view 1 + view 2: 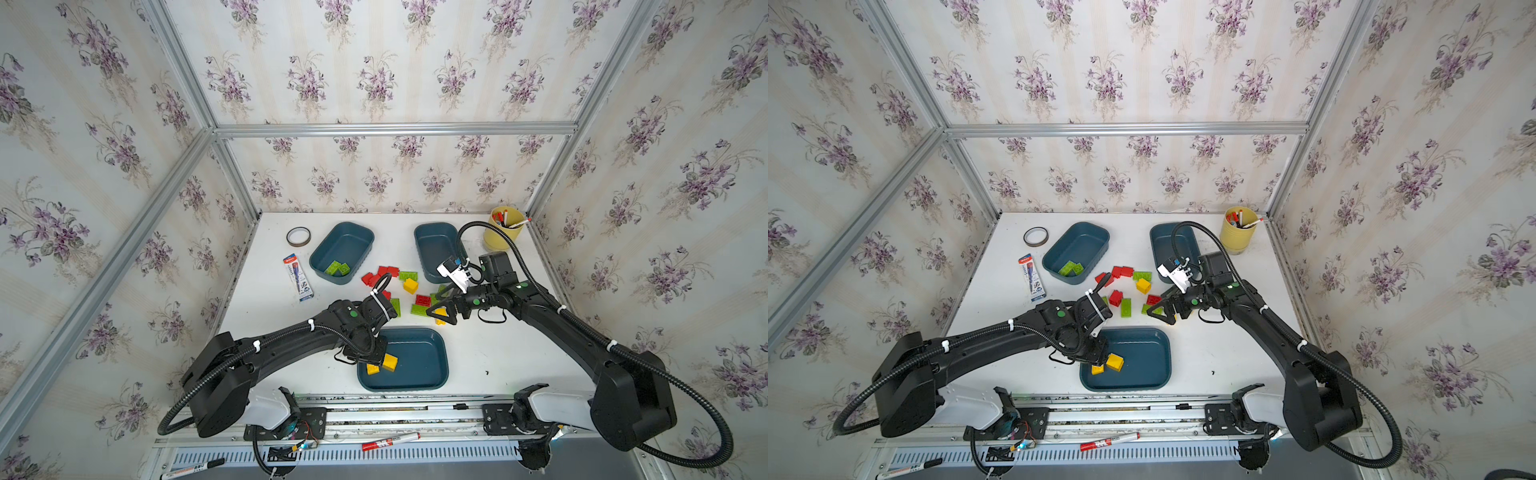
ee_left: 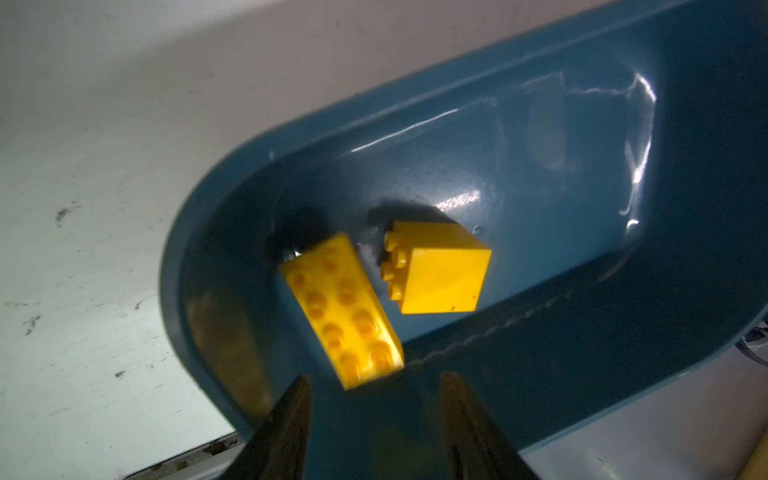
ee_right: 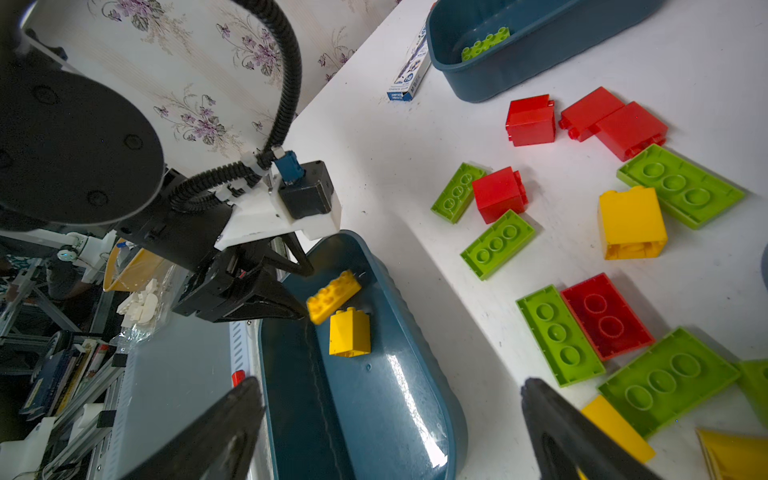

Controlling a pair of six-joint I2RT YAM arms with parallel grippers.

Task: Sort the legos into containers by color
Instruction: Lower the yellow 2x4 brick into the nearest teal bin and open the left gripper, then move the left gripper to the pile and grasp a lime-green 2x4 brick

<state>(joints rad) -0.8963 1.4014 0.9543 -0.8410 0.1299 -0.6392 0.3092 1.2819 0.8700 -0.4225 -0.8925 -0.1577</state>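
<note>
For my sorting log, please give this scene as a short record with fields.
Left claw: open, above near tray
Right claw: open, above loose bricks
Near tray: square yellow brick inside; oblong yellow brick tilted, just off the left claw tips
Far left tray: green bricks
Loose bricks: red, green, yellow, between the trays

Three trays (image 1: 419,363) stand on the bench (image 1: 498,353): two near the back edge, one at the front edge. Of five yellow bricks (image 2: 440,270), two lie in the front tray and three loose (one only partly in view). Five red bricks (image 3: 530,120), all loose mid-bench. Eight green bricks (image 3: 496,245): two in the back-left tray, six loose. One tape roll (image 1: 298,245), one pen cup (image 1: 500,235), one boxed pen (image 1: 297,277).
</note>
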